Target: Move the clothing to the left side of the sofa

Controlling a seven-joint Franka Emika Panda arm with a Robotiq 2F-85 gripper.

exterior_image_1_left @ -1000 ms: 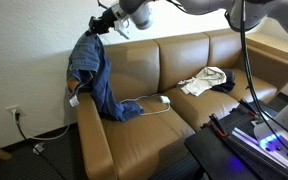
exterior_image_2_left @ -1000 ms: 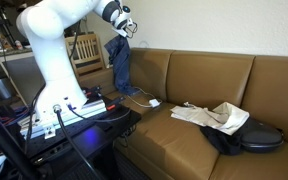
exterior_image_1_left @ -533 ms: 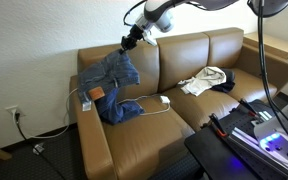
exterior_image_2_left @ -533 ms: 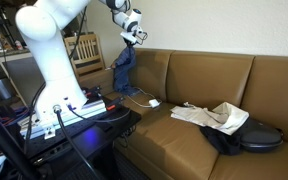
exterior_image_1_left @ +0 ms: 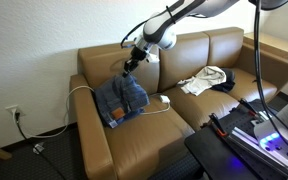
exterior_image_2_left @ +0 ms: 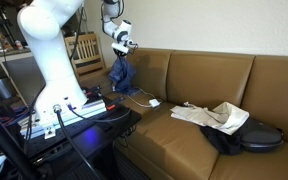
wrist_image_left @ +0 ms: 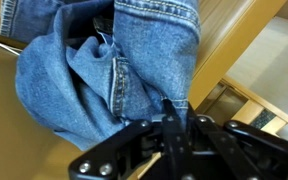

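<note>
While black gripper (wrist_image_left: 174, 110) pinches it, 1 pr crumpled blue denim jeans (exterior_image_1_left: 121, 98) bunches on tan leather sofa (exterior_image_1_left: 189, 55).

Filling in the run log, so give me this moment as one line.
phase: placing | gripper: shut on jeans | jeans: bunched, resting on sofa end seat | white garment: another seat

One sofa (exterior_image_1_left: 189, 118) here, three seat cushions (exterior_image_1_left: 144, 138). One pair of jeans (exterior_image_1_left: 121, 98), one white cloth (exterior_image_1_left: 204, 79), one dark garment (exterior_image_1_left: 225, 87). Also one white cable (exterior_image_1_left: 164, 99) and one robot arm (exterior_image_2_left: 49, 50).
</note>
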